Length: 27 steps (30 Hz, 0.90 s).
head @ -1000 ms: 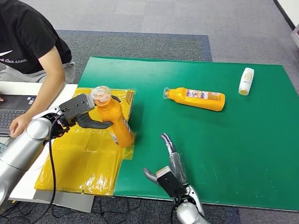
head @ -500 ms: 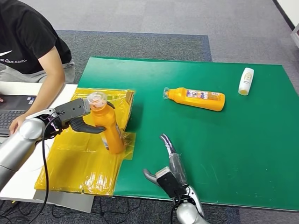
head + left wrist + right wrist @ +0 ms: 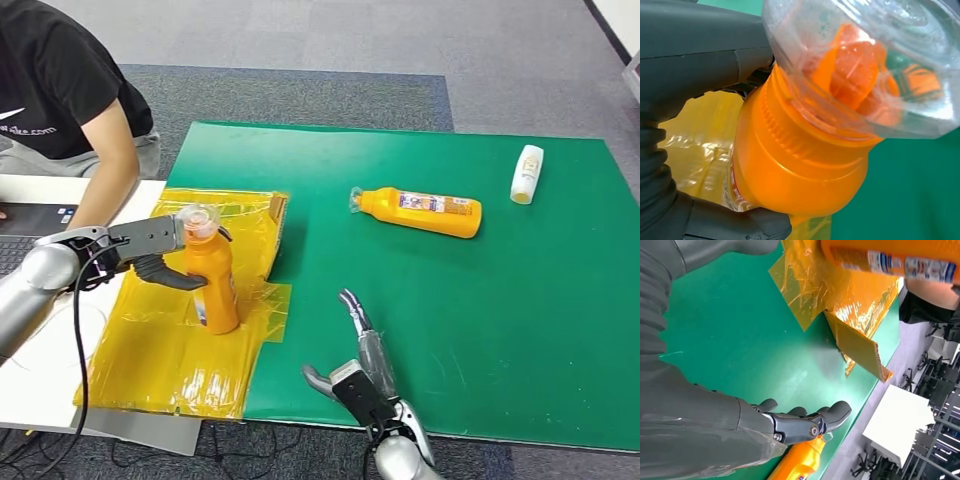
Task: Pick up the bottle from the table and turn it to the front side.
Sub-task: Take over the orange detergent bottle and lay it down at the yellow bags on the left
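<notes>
My left hand [image 3: 155,250] grips an orange bottle [image 3: 210,276] with a clear cap just below its neck. The bottle stands upright with its base on the yellow plastic sheet [image 3: 181,340]. From the left wrist, the clear cap [image 3: 881,65] and the orange shoulder [image 3: 798,165] of the bottle are close up, with dark fingers [image 3: 696,55] around them. A second orange bottle [image 3: 420,211] lies on its side on the green mat [image 3: 468,330]. My right hand [image 3: 361,360] hovers open over the mat's near edge, its fingers [image 3: 806,422] spread and holding nothing.
A small white bottle [image 3: 527,173] lies at the mat's far right. A person in a black shirt [image 3: 60,90] sits at the left with a forearm near a laptop [image 3: 23,235]. A cardboard edge [image 3: 862,350] sticks up under the yellow sheet.
My left hand has carried the orange bottle left and toward me, and brought it from tilted to upright on the yellow sheet. The right hand has barely moved.
</notes>
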Motion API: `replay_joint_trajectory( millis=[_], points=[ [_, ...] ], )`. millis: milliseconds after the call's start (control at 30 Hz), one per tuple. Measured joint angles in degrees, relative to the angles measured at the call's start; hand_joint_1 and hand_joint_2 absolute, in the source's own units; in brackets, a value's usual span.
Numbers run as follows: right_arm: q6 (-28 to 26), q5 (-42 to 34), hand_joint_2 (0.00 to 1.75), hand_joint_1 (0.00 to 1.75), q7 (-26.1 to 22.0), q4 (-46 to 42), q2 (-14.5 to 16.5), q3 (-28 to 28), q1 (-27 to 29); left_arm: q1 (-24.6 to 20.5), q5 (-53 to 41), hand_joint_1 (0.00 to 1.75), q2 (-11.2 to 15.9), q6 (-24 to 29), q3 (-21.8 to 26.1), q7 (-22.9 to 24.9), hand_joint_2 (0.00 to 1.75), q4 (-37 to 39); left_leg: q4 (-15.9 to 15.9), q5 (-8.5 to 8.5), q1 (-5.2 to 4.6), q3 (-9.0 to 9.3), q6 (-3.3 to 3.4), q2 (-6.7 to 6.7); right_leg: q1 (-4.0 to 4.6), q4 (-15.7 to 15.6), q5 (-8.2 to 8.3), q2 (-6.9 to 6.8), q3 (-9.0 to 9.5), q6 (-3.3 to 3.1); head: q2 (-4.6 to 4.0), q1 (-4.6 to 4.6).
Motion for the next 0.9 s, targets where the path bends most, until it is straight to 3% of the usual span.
replay_joint_trajectory(
  millis=[233, 500, 667, 900],
  points=[
    [0.2, -0.2, 1.75, 0.0, 0.0, 0.1, 0.0, 0.3, 0.0, -2.3, 1.2, 1.75, 3.8, -2.5, -2.3, 1.3, 1.75, 0.0, 0.0, 0.01, 0.02, -0.02, -0.01, 0.02, 0.04, 0.0, 0.0, 0.02, -0.04, 0.0, 0.0, -0.01],
    [0.4, -0.9, 1.75, 0.0, -0.3, 0.4, 0.0, 0.8, -0.1, -5.2, 1.1, 1.75, 4.2, -2.8, -6.2, 1.8, 1.75, 0.2, 0.0, 0.01, 0.01, -0.03, -0.01, 0.01, 0.03, 0.0, 0.02, 0.02, -0.02, 0.02, 0.0, 0.0],
    [0.8, -1.1, 1.75, 0.0, -0.3, 0.5, 0.0, 1.5, -0.6, -6.9, -0.6, 1.75, 3.3, -2.5, -8.3, 2.2, 1.75, 1.0, 0.0, 0.01, 0.01, -0.02, -0.02, 0.01, 0.03, 0.0, 0.02, 0.01, -0.03, 0.02, 0.0, 0.0],
    [1.2, -1.2, 1.75, 0.0, -0.2, 0.9, 0.0, 2.8, -1.5, -9.3, -4.9, 1.75, -0.6, -0.2, -12.3, 1.1, 1.75, 4.2, 0.0, 0.05, 0.0, 0.05, -0.02, -0.01, 0.03, 0.0, 0.06, -0.01, 0.08, 0.01, 0.0, 0.0]
  ],
)
